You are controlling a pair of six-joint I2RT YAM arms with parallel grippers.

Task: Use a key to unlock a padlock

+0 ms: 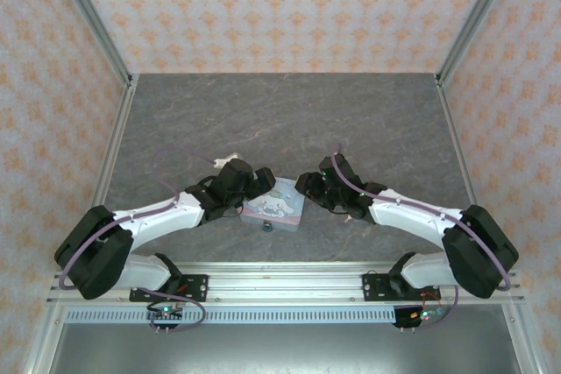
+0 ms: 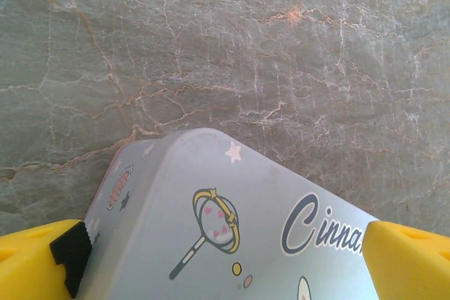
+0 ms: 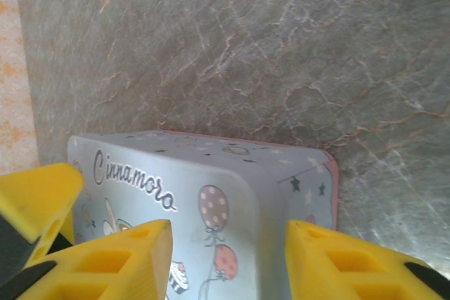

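Observation:
The pastel tin box (image 1: 276,202) lies between both grippers on the table. A tiny blue padlock (image 1: 267,228) sits at the box's near edge. The key is out of view. My left gripper (image 1: 260,183) (image 2: 225,268) is open wide, its yellow fingers (image 2: 35,261) standing either side of the box's lid (image 2: 232,223). My right gripper (image 1: 308,187) (image 3: 228,265) is open to a medium gap over the box's corner (image 3: 281,187), one finger (image 3: 119,261) above the printed lid and the other at the box's side. Whether either touches the tin is unclear.
The grey marbled tabletop (image 1: 289,120) stretches behind the box. Patterned walls (image 1: 280,6) with metal posts close in the back and sides. A metal rail (image 1: 280,282) runs along the near edge by the arm bases.

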